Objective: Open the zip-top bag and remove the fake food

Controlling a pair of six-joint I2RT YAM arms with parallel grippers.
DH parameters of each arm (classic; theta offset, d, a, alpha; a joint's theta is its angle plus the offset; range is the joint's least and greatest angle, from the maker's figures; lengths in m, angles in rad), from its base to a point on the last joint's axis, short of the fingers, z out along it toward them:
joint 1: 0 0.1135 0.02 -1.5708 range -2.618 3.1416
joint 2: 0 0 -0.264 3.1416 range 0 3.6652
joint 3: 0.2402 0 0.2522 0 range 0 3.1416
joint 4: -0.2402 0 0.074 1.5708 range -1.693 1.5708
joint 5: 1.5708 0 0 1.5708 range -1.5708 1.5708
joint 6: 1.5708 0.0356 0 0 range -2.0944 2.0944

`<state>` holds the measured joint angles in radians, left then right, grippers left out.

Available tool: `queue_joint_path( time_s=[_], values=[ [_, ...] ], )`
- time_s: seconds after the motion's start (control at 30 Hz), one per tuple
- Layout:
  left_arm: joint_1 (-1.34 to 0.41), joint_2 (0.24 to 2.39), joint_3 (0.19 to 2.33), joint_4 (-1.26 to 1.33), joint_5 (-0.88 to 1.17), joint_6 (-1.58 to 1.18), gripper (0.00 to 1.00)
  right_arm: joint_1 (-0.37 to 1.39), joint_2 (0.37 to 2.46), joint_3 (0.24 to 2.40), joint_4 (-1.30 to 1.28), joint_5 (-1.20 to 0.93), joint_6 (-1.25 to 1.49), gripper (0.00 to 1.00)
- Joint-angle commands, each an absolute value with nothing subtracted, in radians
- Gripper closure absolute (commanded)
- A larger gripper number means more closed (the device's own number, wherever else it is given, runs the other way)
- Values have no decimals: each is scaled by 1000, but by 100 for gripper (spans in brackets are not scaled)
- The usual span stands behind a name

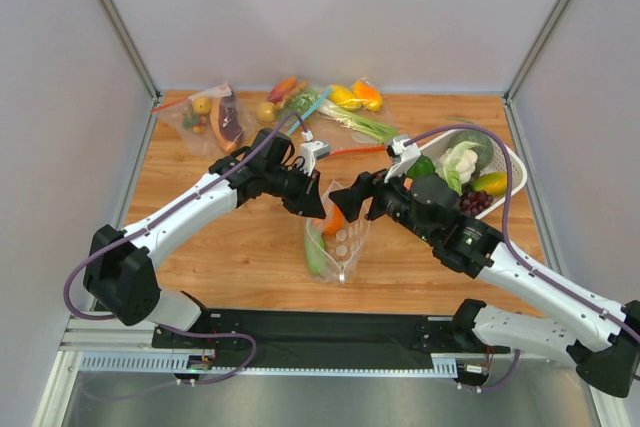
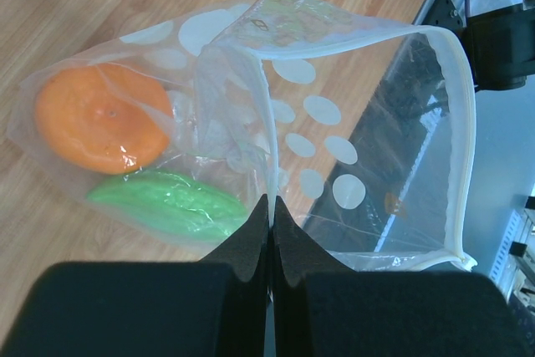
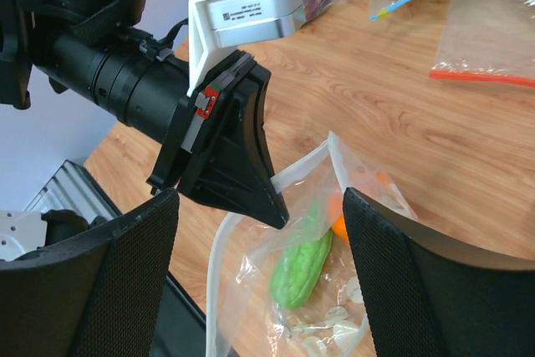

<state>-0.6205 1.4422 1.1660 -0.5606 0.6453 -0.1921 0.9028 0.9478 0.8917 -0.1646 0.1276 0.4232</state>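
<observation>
Zip-top bag [image 2: 334, 148] rim pinched by left gripper [image 2: 269, 215]; right gripper [image 1: 358, 197] spread, seemingly empty; to be guided onto orange [image 2: 96, 119], wall avoided.

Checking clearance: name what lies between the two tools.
Right wrist view: the open mouth of the clear dotted plastic bag, edge pinched by the left tool.

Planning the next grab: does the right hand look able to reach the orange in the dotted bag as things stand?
Probably yes: the left hand pinches the zip-top bag by its rim, holding its mouth open, and the right hand hovers open at that mouth. Crumpled plastic folds beside the orange might snag.
</observation>
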Motion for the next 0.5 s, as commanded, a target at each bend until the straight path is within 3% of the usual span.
queue_joint_path(
  time_s=[0.0,0.47],
  values=[
    [-624,1424,1206,-561,637,-175,100,914,969,922,-132,49,466,20],
    [-624,1416,1207,-565,623,-172,100,956,1080,828,-202,69,509,22]
  ],
)
